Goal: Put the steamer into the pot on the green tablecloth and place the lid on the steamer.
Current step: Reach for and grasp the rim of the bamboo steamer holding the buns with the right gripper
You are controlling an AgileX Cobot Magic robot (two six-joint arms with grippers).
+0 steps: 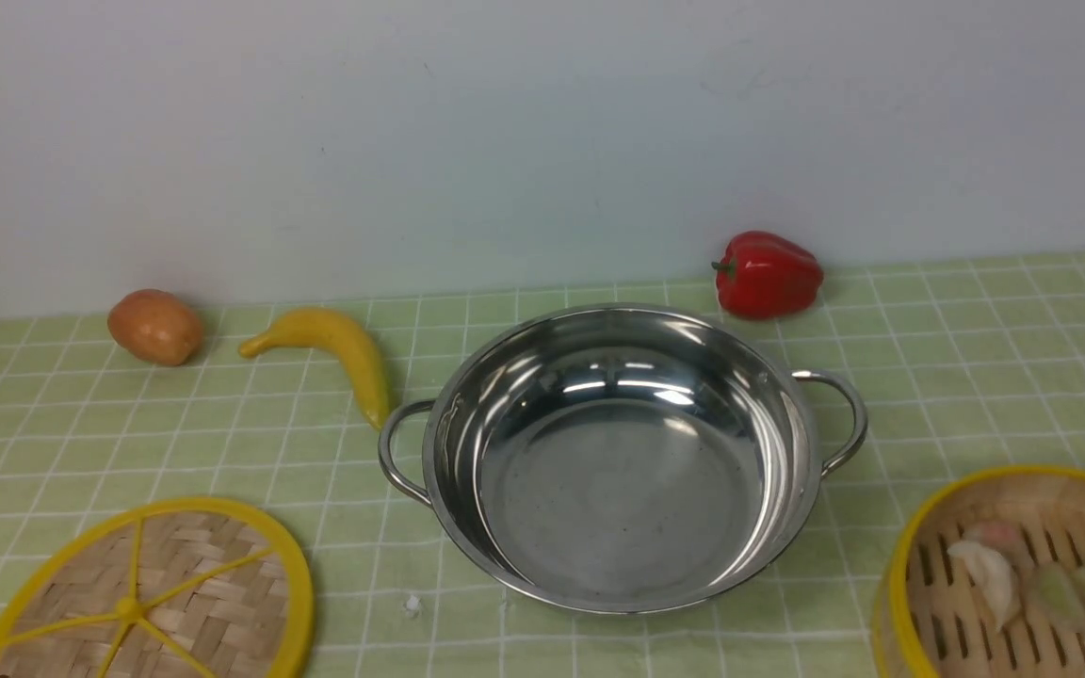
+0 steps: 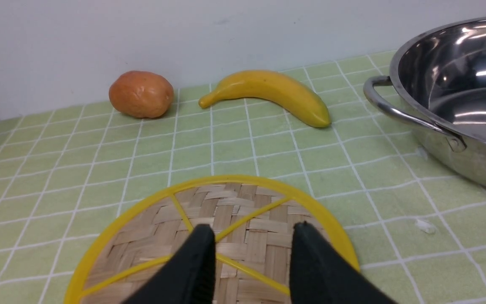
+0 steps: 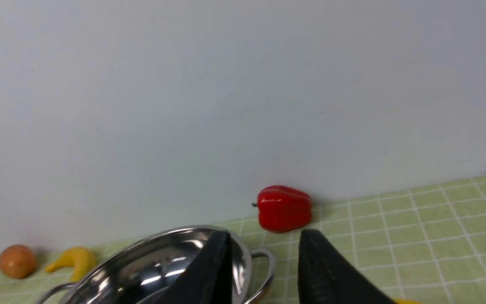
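The steamer (image 1: 1023, 494) sat on the green tablecloth (image 1: 976, 358) at the near right. The picture's edge cut it off. The pale food bits (image 1: 985, 570) inside it were hard to make out. The lid (image 1: 147, 593) lay flat at the near left, also cut off. The pot (image 1: 618, 471) stood between them. Only the wrist cameras showed the grippers. The left gripper (image 2: 253, 228) hung over the lid, fingers apart, holding nothing. The right gripper (image 3: 265, 234) was open too, near the pot.

Front: pretty high on the near side, angled down over the pot (image 1: 618, 461) toward the far wall (image 1: 542, 122). Left wrist: low, close above the lid (image 2: 234, 211). Right wrist: higher up, basically just wall. Pot and banana (image 1: 335, 348) in all three.
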